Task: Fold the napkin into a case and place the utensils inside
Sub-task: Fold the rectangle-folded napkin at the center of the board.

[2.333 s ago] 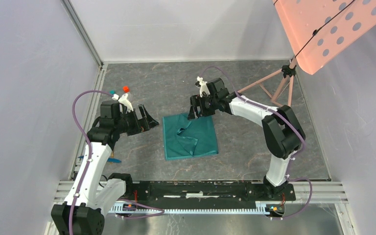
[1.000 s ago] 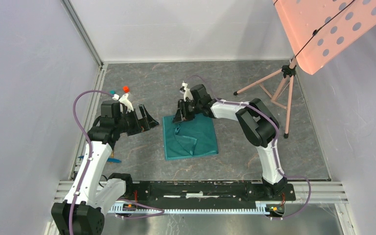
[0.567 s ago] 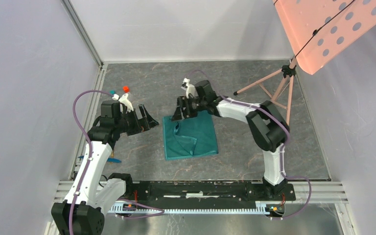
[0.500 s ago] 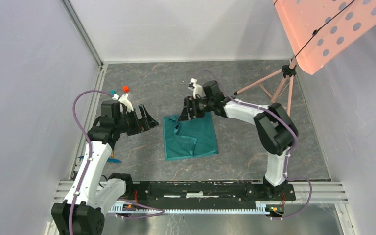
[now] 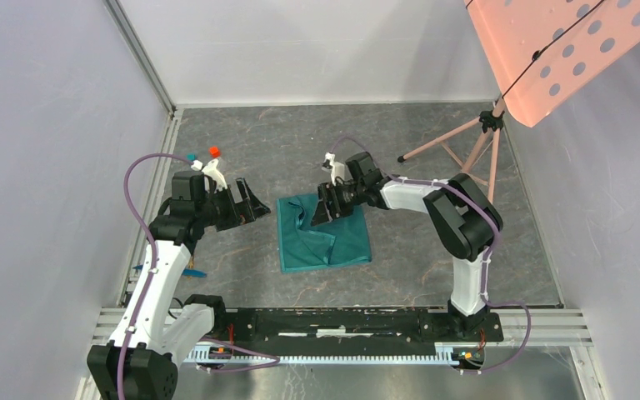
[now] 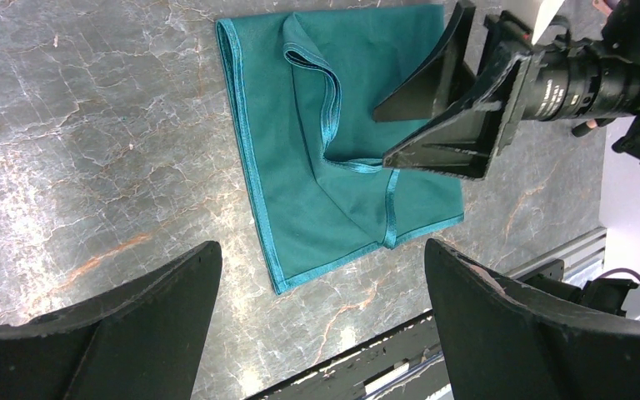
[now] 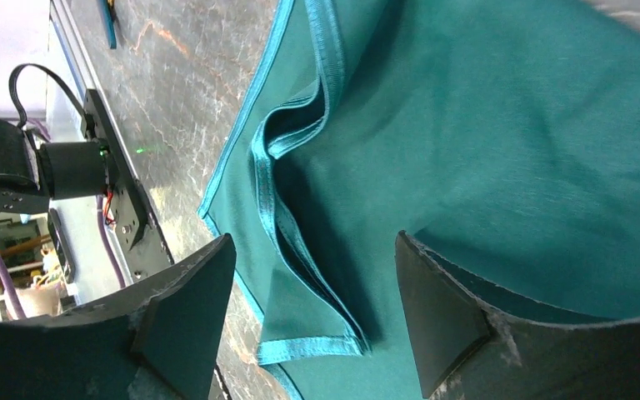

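The right gripper (image 5: 320, 213) hangs released, jaws spread and empty, over the far half of the soft teal-green fabric napkin (image 5: 333, 246), seemingly lining up on its loose raised fold. The left gripper (image 5: 255, 205), likewise spread, hovers beside the napkin's left edge, leaving room.
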